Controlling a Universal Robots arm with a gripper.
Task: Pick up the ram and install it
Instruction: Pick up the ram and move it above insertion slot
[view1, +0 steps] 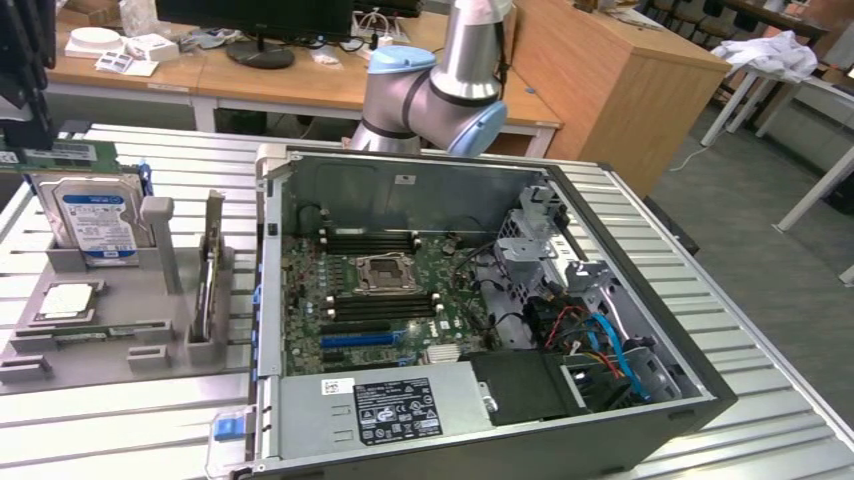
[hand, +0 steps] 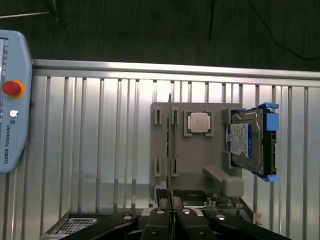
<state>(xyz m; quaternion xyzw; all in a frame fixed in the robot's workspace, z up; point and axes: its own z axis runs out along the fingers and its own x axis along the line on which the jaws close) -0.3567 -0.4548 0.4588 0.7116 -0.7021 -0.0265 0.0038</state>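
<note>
Ram (view1: 211, 265), and two of it: a long, thin green circuit-board stick with small dark chips, standing on its long edge between the slotted posts of a grey plastic holder (view1: 120, 352), and another held in the claw. In the exterior view one sits along the holder's near side and the other is held up above the holder. From the wrist view the held ram (hand: 170, 145) is seen edge-on, a narrow green line.

One claw (hand: 171, 214) in play, black, angular metal with round screw heads. Its two fingers (hand: 159, 220) are drawn together with only a thin seam between them, and a green ram stick is in its grip. It's holding the ram, the seam lined up with the stick's edge.

Sharing the holder are one silver hard drive with a blue label (view1: 87, 215), upright in its slot with blue side rails, and one square silver processor chip (view1: 67, 300), flat in its recess.

Beside the holder lies one open grey computer case (view1: 674, 395). Inside is a green motherboard (view1: 380, 300) with a square metal socket in the middle and rows of black slots on both sides of it. A grey power supply with a black label (view1: 387, 410) sits at the near end, next to blue cables (view1: 607, 340).

Everything rests on one ribbed, shiny metal table (view1: 134, 430). One silver arm with pale blue caps (view1: 434, 90) rises behind the case. One pale blue pendant with a red button (hand: 12, 125) lies on the table, well apart from the holder.
</note>
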